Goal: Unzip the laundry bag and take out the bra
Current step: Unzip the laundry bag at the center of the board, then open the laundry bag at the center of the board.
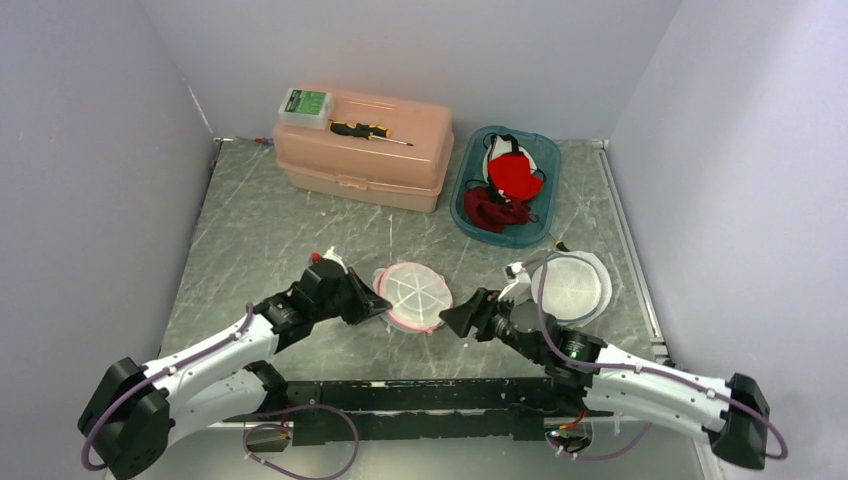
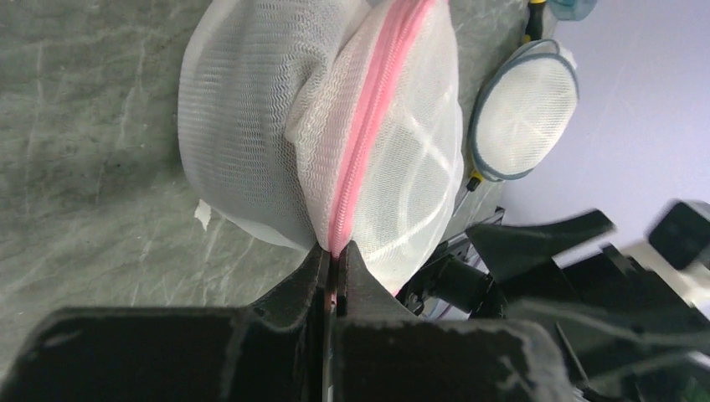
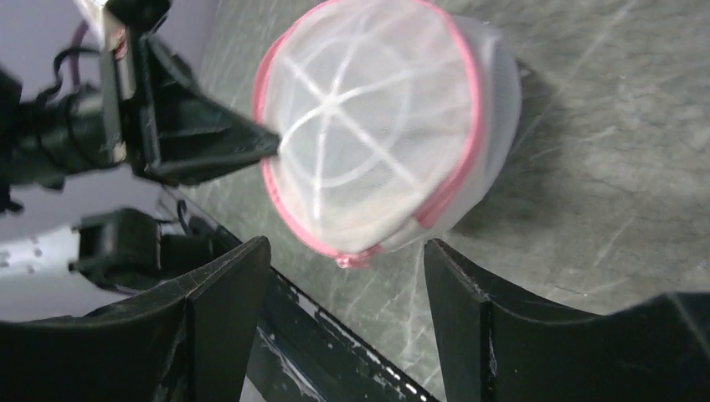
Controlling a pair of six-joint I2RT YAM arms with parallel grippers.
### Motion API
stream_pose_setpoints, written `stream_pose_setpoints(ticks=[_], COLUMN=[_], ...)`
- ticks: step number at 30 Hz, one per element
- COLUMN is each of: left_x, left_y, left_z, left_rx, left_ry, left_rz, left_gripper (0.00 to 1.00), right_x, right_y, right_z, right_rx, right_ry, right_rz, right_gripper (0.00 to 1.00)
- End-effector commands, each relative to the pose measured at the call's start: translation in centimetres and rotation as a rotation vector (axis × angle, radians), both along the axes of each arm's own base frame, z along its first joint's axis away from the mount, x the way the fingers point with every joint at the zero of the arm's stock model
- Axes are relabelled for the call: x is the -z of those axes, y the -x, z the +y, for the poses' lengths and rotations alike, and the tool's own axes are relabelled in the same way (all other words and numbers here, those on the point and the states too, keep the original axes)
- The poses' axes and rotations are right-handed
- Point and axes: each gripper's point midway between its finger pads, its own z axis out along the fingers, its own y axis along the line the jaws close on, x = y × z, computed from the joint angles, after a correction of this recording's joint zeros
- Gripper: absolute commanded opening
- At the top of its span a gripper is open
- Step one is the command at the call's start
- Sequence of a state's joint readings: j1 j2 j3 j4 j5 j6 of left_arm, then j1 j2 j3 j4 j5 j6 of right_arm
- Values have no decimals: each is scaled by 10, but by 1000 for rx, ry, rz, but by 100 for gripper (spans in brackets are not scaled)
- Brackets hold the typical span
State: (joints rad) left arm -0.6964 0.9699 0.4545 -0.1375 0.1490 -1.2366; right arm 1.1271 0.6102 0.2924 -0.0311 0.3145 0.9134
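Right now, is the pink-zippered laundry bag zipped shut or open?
Shut, as far as visible: the pink zipper around the laundry bag shows no gap; the left gripper pinches its edge.

White netting with paler white spokes and a pink zipper edge on the laundry bag (image 1: pixel 412 296), between the black left gripper (image 1: pixel 372 303) and black right gripper (image 1: pixel 458 318). Beside the right gripper, white mesh trimmed grey-blue on a second mesh bag (image 1: pixel 572 288). Far beyond both, peach toolbox (image 1: pixel 365 160), black-and-yellow screwdriver (image 1: pixel 368 131), green-and-white box (image 1: pixel 305 106), teal basket (image 1: pixel 468 205) of red and white garments (image 1: pixel 513 178). Underneath, grey-green marbled table (image 1: pixel 250 240), veined white.
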Motion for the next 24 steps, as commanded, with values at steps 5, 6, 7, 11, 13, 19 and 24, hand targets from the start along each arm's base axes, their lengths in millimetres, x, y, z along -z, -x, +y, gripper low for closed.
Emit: stream_pose_setpoints(ticks=[5, 6, 7, 11, 13, 19, 24], left_x=[-23, -22, -22, -19, -16, -10, -7], left_y=[-13, -13, -13, -12, -12, -10, -6], left_z=[-8, -7, -7, -7, -8, -15, -18], left_rx=[-124, -139, -150, -168, -165, -153, -127], left_ry=[130, 130, 135, 127, 120, 121, 96], left_rz=[-122, -128, -134, -147, -142, -135, -137], left_gripper=[3, 3, 3, 3, 3, 3, 3], right_x=[0, -1, -1, 1, 5, 25, 27], right_y=[-5, -6, -7, -12, -15, -26, -41], right_z=[11, 11, 12, 15, 17, 22, 20], right_rx=[-11, -2, 6, 37, 58, 125, 162], right_ry=[-321, -343, -364, -434, -446, -430, -389], right_rz=[202, 212, 223, 259, 280, 350, 290], right_gripper=[72, 72, 72, 72, 71, 64, 28])
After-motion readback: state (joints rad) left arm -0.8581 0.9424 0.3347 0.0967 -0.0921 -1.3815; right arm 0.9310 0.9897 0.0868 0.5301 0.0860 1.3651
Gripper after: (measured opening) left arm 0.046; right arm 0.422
